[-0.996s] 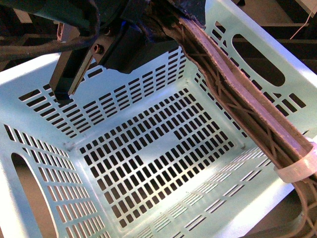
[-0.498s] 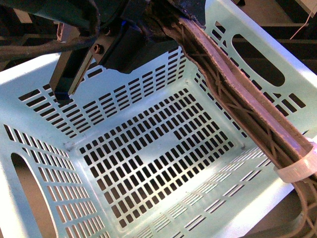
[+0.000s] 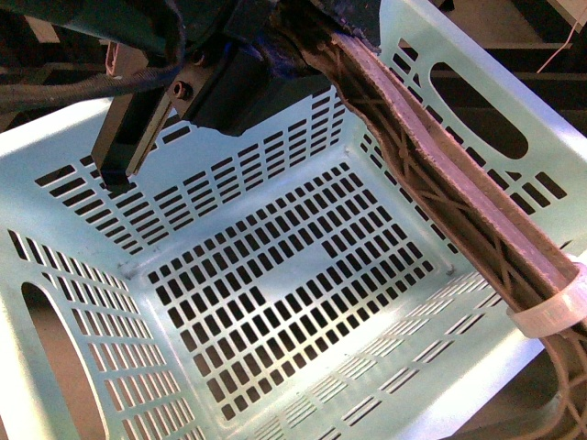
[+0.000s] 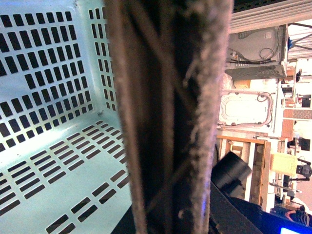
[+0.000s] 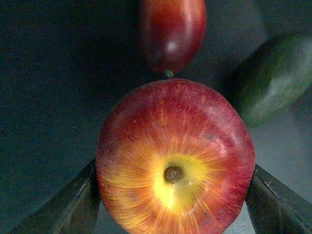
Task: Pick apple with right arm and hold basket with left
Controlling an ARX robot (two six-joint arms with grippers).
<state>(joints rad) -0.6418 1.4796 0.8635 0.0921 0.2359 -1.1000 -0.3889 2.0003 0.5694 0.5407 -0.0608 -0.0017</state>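
Observation:
The pale mint-green basket [image 3: 275,275] fills the front view, empty, its slotted floor and walls in sight. My left gripper [image 3: 385,101] is shut on the basket's wall; its brown ribbed finger [image 3: 449,197] with a white band [image 3: 550,312] runs along the right wall. In the left wrist view the finger [image 4: 165,117] fills the middle, with the basket [image 4: 53,97] beside it. My right gripper [image 5: 173,195] is shut on the red apple [image 5: 175,161], stem dimple facing the camera, with a black finger [image 5: 73,204] on each side. The apple does not show in the front view.
A darker maroon fruit [image 5: 171,34] lies just beyond the apple, and a dark green fruit [image 5: 273,78] beside it, on a dark grey surface [image 5: 53,73]. A black blocky part [image 3: 138,119] hangs in front of the basket's far wall. Shelving and equipment [image 4: 253,97] show past the left finger.

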